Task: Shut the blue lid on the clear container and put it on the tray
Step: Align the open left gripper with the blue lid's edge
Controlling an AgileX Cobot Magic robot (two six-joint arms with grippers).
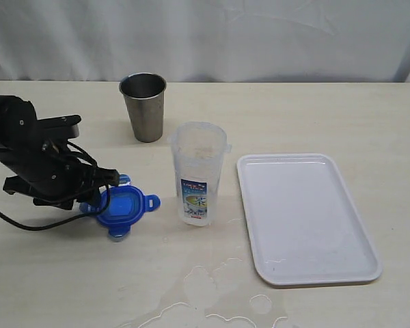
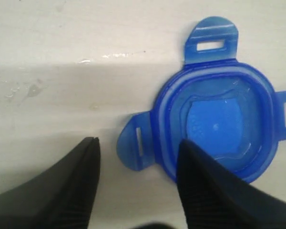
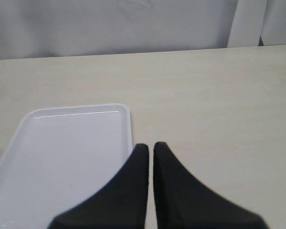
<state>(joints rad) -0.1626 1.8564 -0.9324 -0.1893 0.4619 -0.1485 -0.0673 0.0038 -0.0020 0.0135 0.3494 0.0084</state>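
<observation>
one left gripper (image 2: 138, 143), its fingers spread apart, straddles a flap of the one blue lid (image 1: 123, 208), which lies flat on the worktop (image 1: 314, 116). one steel cup (image 1: 144, 106) stands further back. one clear container (image 1: 198, 174) stands upright and uncovered between the lid and the one tray (image 1: 307, 219). one right gripper (image 3: 150, 145) is closed on nothing near the tray's edge. the worktop is pale, with a puddle (image 1: 212, 294) at its near edge. a white curtain (image 1: 260, 34) hangs behind.

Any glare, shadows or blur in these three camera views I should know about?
Exterior view: even light, sharp, faint glints off the spilled water. Left wrist view: a broad shadow lies around the left gripper, beside the blue lid. Right wrist view: the right gripper looks soft, the tray sharp.
</observation>
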